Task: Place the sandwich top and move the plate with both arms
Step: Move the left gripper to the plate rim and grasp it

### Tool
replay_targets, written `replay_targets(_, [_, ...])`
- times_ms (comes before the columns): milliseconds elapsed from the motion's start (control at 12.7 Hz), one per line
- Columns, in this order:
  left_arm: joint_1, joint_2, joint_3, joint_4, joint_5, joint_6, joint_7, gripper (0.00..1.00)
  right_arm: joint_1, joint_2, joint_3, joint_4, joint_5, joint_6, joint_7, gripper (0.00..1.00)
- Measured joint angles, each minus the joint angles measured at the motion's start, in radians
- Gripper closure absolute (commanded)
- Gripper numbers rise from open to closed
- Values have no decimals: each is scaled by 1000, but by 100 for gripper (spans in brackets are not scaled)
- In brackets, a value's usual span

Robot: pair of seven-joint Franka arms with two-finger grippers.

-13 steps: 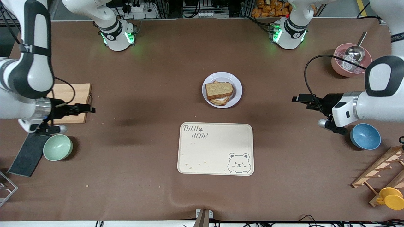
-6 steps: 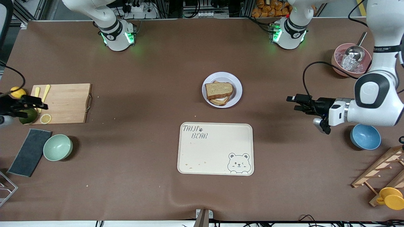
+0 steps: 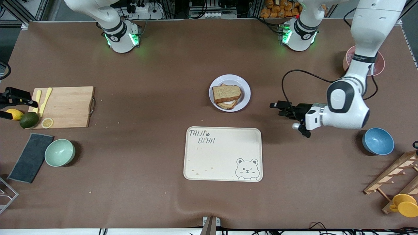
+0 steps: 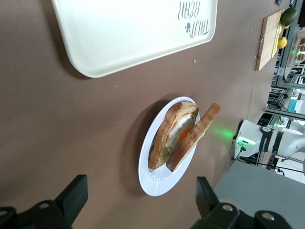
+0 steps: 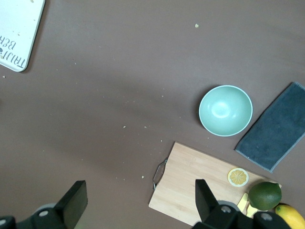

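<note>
Now | left gripper [image 3: 277, 109] has come in toward the plate [image 3: 245, 93] mid-table, jaws spread, empty | right gripper [image 3: 13, 99] has withdrawn to the table edge, released | sandwich top [image 3: 226, 93] already on; plate move pending

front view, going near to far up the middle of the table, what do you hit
bear-print tray → plate carrying the sandwich, with the sandwich top leaning on the egg toast
</note>
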Motion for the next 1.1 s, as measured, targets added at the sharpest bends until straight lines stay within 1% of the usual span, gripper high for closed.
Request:
replay_targets(157, [-39, 8, -1, -34, -30, 21, 47, 0, -1, -1, 14, 24, 0, -2, 23, 0])
replay_targets(235, [-57, 16, -1, -62, -55, 45, 92, 0, -14, -5, 48, 33, 0, -4, 70, 0])
replay_targets(314, [-65, 23, -1, -93, -96, 60, 151, 0, -57, -15, 123, 40, -5, -4, 142, 0])
replay_targets(392, [-65, 30, -1, -126, -146, 66, 214, 0, -124, -34, 233, 44, -30, -5, 224, 0])
replay_targets(471, [-65, 34, -1, -152, -180, 70, 257, 0, -192, -56, 343, 45, -75, -7, 302, 0])
replay_targets(549, [-65, 37, 0, -169, -199, 72, 277, 0, -249, -78, 439, 44, -119, -13, 372, 0])
replay_targets(628, [-63, 42, 0, -178, -218, 74, 285, 0, -293, -101, 515, 40, -154, -23, 440, 0])
replay_targets(706, [-62, 48, 1, -181, -255, 74, 294, 0, -325, -126, 570, 25, -175, -30, 496, 0])
replay_targets(785, [-66, 53, 1, -181, -292, 75, 302, 0, -342, -158, 601, -9, -186, -25, 538, 0])
replay_targets(863, [-74, 57, 0, -181, -312, 80, 305, 0, -346, -197, 613, -57, -195, -1, 562, 0])
replay_targets(1099, [-121, 64, -1, -191, -324, 136, 305, 0, -348, -315, 618, -229, -214, 89, 572, 0])
